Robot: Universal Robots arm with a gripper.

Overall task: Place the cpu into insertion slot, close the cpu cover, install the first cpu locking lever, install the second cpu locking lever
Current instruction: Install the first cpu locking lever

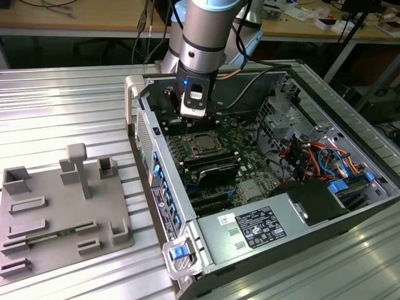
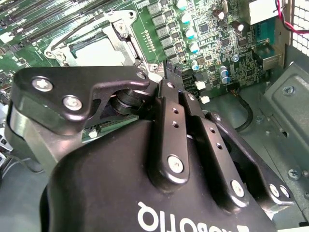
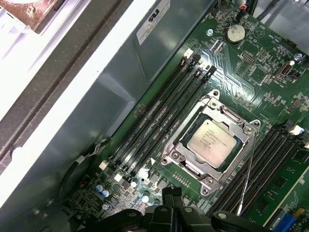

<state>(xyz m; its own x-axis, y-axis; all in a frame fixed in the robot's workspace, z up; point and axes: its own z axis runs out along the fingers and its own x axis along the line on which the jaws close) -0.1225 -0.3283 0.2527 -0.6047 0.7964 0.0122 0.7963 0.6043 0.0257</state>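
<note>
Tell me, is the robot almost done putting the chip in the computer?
Done: the chip lies in place, and the metal frame looks folded down around it. In hand: the end effector hovers just beside them, close to a thin wire lever. Left: that lever sticks up loose, so it isn't locked yet. I can't tell about the other one.

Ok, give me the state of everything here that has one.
cpu, seated in place.
cover, shut down over the cpu.
lever, a thin wire that seems to stand up, unlatched.
pincer, shut, empty, just off the cover.
case, lying on its side, panel off.
</note>
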